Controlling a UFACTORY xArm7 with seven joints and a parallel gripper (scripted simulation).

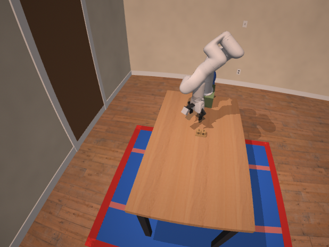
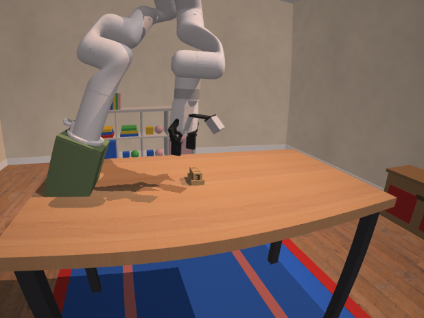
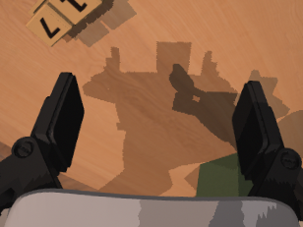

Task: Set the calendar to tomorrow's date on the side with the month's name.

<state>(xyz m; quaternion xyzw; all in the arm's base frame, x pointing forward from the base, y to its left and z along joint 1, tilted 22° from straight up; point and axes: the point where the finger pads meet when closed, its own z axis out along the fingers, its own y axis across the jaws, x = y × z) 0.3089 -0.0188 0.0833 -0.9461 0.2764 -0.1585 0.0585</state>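
The wooden calendar tray (image 1: pixel 200 136) (image 2: pixel 197 183) lies on the table. Two light wooden cubes stand in it side by side, a left one (image 1: pixel 198 132) and a right one (image 1: pixel 203 132) in the top view, their digits too small to read surely. A black 3 shows on the near cube (image 2: pixel 197 177) in the exterior view. At the wrist view's top left, one cube (image 3: pixel 48 28) shows a 7 and its neighbour (image 3: pixel 78 6) a cut-off digit, perhaps 1. My gripper (image 1: pixel 195 116) (image 2: pixel 184 151) (image 3: pixel 159 94) is wide open and empty, above the table and off to the arm-base side of the calendar.
The table top (image 1: pixel 191 173) (image 2: pixel 274 192) carries the calendar. The arm's green base block (image 1: pixel 209 101) (image 2: pixel 73 168) stands at the table's end. A pale box (image 1: pixel 185 110) (image 2: pixel 215 124) on a black bracket sticks out beside the gripper. Arm shadows fall on the table.
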